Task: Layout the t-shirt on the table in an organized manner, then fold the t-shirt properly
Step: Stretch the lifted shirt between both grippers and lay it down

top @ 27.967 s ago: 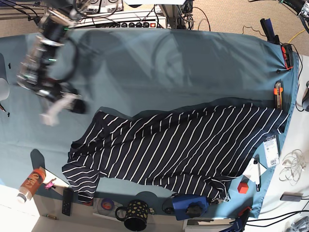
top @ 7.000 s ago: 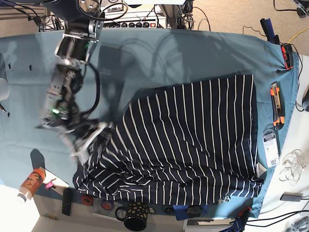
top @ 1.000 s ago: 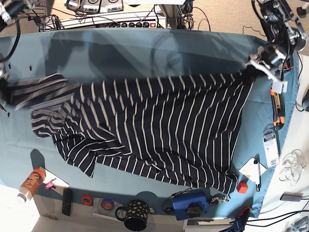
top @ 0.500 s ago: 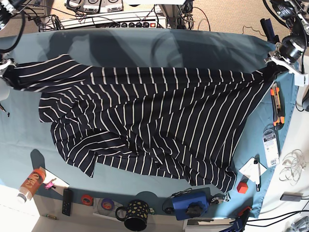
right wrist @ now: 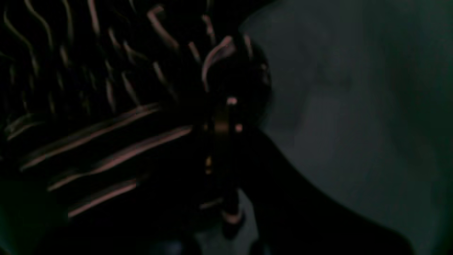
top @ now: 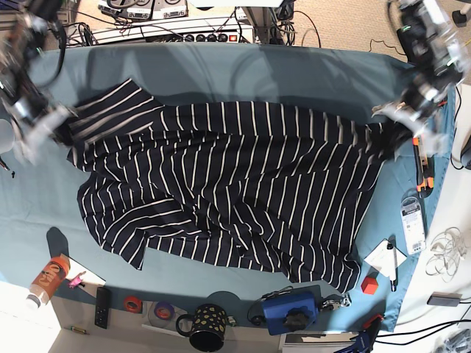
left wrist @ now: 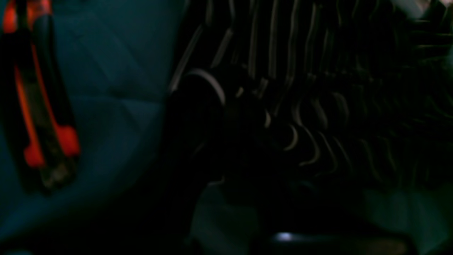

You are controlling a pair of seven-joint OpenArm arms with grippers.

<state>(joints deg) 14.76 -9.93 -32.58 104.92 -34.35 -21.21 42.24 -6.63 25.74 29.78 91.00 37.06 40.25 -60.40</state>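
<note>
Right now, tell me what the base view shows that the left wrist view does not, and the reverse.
Only the base view shows the whole t-shirt spread but rumpled across the table, both arms at its far corners, and the black mug, blue device and can along the near edge. Only the left wrist view shows a close, dark look at bunched striped fabric at the left gripper. Both show the shirt, the teal cloth and the orange-and-black tool.
</note>
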